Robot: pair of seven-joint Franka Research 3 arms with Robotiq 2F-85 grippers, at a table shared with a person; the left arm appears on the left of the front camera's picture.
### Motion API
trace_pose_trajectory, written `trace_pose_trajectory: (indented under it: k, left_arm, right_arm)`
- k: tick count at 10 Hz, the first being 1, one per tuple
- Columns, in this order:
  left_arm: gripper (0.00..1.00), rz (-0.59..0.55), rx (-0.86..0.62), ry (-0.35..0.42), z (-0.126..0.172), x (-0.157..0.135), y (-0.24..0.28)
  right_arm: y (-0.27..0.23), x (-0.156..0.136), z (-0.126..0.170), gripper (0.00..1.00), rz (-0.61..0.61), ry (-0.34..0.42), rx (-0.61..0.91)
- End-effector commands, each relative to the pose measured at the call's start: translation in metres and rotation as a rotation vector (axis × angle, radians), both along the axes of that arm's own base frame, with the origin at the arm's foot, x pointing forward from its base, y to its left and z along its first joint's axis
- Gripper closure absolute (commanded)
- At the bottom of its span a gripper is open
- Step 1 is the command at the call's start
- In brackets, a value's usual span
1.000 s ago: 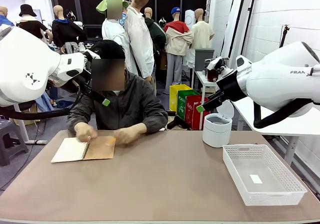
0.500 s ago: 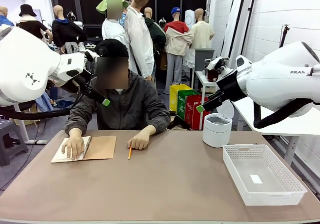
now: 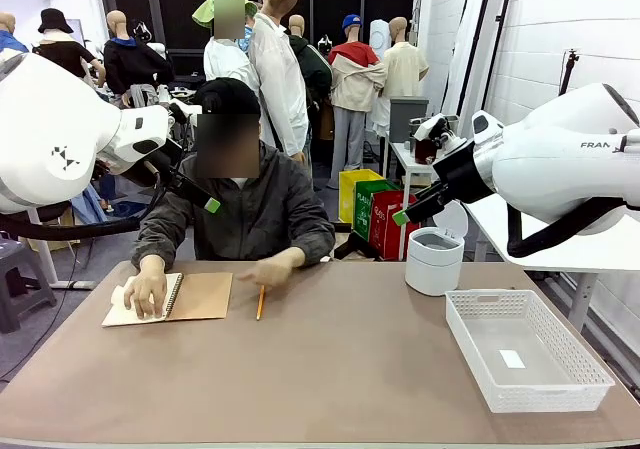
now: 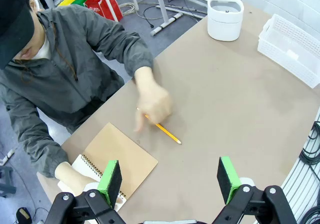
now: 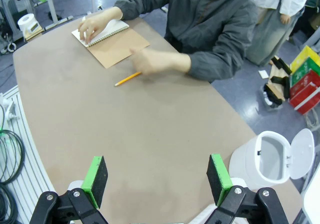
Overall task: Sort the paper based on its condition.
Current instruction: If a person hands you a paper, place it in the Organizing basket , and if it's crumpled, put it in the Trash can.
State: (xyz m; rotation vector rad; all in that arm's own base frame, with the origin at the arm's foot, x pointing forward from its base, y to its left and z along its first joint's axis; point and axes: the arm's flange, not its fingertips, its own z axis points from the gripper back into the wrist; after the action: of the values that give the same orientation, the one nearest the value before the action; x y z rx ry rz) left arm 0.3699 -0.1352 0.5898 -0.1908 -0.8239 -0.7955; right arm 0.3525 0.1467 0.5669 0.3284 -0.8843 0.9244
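The paper is a cream page [image 3: 122, 315] on the open side of a spiral notebook [image 3: 200, 296] at the table's far left. A person's hand [image 3: 146, 292] presses on the page with its fingers curled; I cannot tell whether the sheet is loose. The page [image 5: 106, 30] and the notebook [image 4: 120, 156] also show from the wrists. My left gripper [image 4: 170, 180] hangs open high above the notebook side and appears in the front view [image 3: 203, 196] in front of the person. My right gripper [image 5: 157, 179] is open and empty, raised over the table's right [image 3: 405, 214].
A yellow pencil [image 3: 260, 302] lies right of the notebook, with the person's other hand [image 3: 270, 269] hovering over it. A white lidded bin [image 3: 434, 260] stands open at the far right. A white mesh basket [image 3: 578, 354] holding a small white slip sits at the near right.
The person put the pencil down beside the notebook. One hand moved onto the cream page and curled its fingers; the other lifted off the table. Both arms stayed still.
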Motion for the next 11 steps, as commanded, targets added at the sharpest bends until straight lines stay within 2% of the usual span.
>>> trace_pose_trajectory:
  k: [1, 11]
  left_arm:
    - [0.00, 0.015, -0.002, 0.005, -0.0002, 0.0001, -0.0001]
    - [0.00, 0.015, -0.002, 0.005, -0.0002, 0.0001, -0.0001]
  right_arm:
    - [0.0000, -0.0002, -0.0004, 0.00, 0.006, 0.005, 0.003]
    - [0.0000, -0.0002, -0.0004, 0.00, 0.006, 0.005, 0.003]
